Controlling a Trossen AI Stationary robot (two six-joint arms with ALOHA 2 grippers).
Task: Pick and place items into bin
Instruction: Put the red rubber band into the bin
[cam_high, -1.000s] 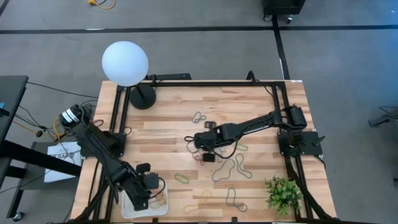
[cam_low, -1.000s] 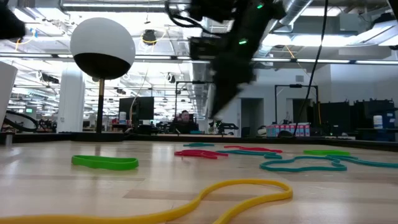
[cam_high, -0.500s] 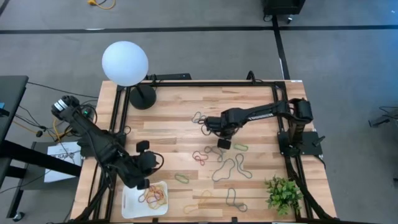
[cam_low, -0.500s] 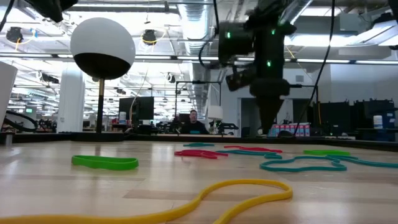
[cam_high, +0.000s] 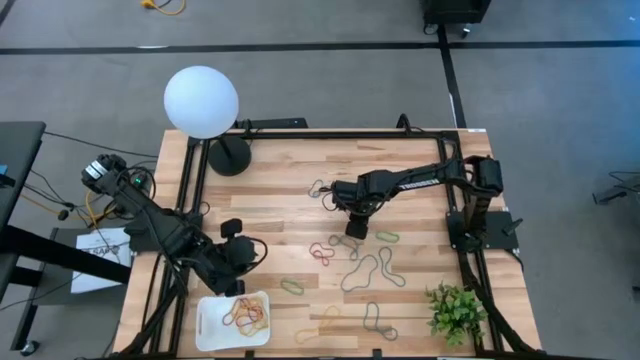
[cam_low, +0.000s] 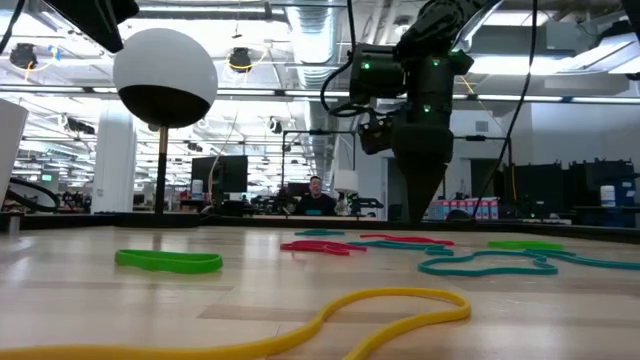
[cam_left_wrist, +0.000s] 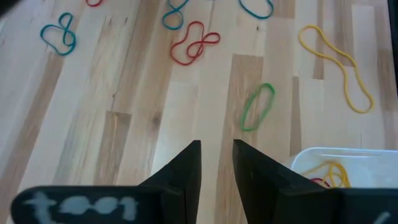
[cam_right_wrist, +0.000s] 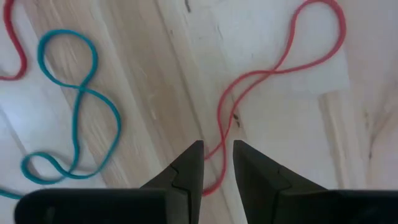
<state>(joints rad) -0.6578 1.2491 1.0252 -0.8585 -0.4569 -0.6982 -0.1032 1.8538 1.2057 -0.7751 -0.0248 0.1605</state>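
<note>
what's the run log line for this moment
left gripper: beside bin, nothing held | right gripper: over red band, narrow gap

A table (cam_high: 270, 190) of pale striped wood planks is seen. Rubber bands in red (cam_left_wrist: 194, 43), green (cam_left_wrist: 257, 106), yellow (cam_left_wrist: 336, 66) and teal (cam_right_wrist: 68, 109) are scattered on it. A white bin (cam_high: 207, 322) and a white globe lamp (cam_high: 201, 100) are shown. Both arms are dark.

From overhead I get bright, even light with soft shadows. At surface height, ceiling lights (cam_low: 240, 60) glare and the nearest yellow band (cam_low: 330, 325) is out of focus. My right wrist view shows washed-out wood (cam_right_wrist: 273, 56).
</note>
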